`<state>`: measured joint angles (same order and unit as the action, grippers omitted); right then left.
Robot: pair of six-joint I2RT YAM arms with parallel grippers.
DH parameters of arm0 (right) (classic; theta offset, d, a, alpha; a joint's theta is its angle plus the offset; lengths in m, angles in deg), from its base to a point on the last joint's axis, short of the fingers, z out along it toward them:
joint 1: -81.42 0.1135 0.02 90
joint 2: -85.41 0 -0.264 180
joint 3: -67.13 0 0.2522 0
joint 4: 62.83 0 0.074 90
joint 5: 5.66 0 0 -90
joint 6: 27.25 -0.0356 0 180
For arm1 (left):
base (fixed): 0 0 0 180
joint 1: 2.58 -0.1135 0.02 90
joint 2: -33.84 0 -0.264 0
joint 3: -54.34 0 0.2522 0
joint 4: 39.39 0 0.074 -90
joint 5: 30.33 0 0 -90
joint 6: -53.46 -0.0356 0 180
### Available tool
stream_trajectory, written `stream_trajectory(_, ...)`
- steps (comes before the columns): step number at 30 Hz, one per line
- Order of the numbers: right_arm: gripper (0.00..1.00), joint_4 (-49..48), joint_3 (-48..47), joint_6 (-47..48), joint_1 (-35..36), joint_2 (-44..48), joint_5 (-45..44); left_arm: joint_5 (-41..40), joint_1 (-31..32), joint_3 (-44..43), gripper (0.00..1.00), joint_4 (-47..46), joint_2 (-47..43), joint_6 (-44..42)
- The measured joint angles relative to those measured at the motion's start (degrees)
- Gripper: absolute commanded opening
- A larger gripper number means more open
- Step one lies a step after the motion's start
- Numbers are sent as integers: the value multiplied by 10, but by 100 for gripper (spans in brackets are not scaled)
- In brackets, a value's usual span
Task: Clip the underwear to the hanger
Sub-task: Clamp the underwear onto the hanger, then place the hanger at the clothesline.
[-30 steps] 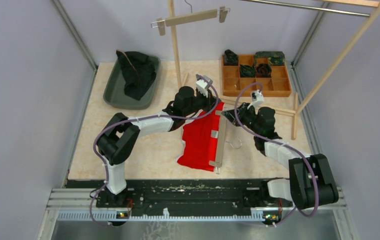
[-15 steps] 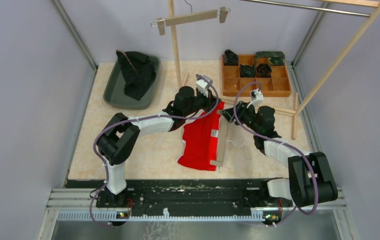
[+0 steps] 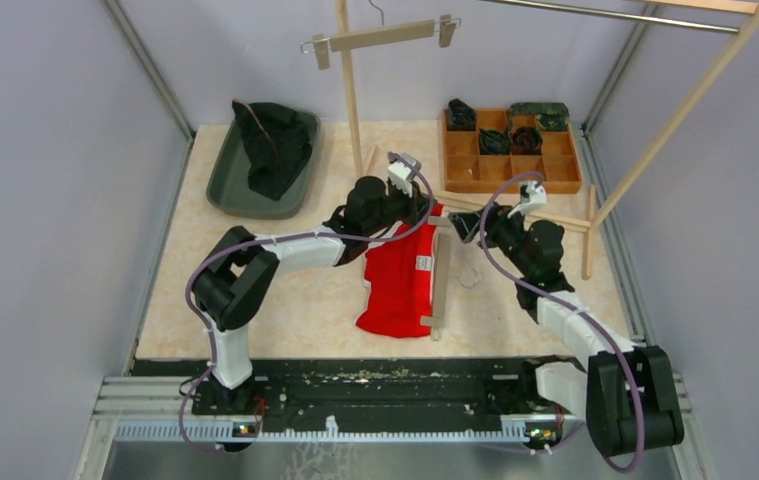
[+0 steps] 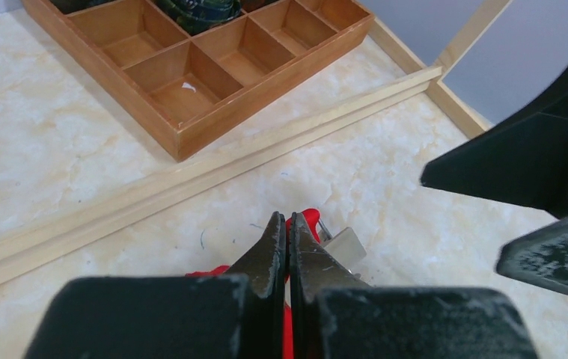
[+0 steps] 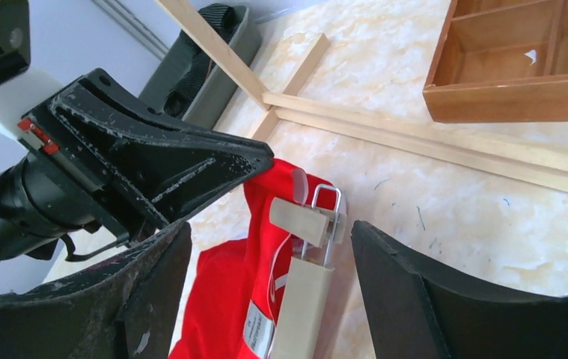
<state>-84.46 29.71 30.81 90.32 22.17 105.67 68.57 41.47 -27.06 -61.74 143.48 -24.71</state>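
Right gripper (image 3: 467, 228) is opening wide, empty, leaving the pale wooden clip hanger (image 3: 442, 275) at its 12 o'clock end; left gripper (image 4: 288, 243) is pinching the red fabric underwear (image 3: 395, 285). The 6 o'clock clip (image 3: 425, 323) is already on the cloth.

Beige marbled desk (image 3: 285, 290), red underwear (image 3: 395, 290) spread near its middle, pale wooden clip hanger (image 3: 440, 280) lying along the cloth's right edge, grey plastic tray (image 3: 223, 175) with black cloth (image 3: 273, 150) far left, brown wooden compartment box (image 3: 555, 172) far right, light wooden rack rails (image 3: 589, 240) beside it.
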Motion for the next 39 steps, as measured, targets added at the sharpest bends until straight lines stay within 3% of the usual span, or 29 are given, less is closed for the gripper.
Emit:
stream_trajectory(8,74,16,72,-1,0,53,15,21,-26,19,0,-21,-9,0)
stream_trajectory(13,73,37,102,-3,9,87,20,83,-58,72,0,-115,-25,24)
stream_trajectory(22,73,52,114,-11,22,151,24,201,-110,76,0,-265,0,136)
stream_trajectory(31,71,48,142,-16,42,144,26,257,-142,65,0,-335,56,223)
stream_trajectory(39,70,5,168,-20,76,79,26,286,-147,34,0,-366,70,261)
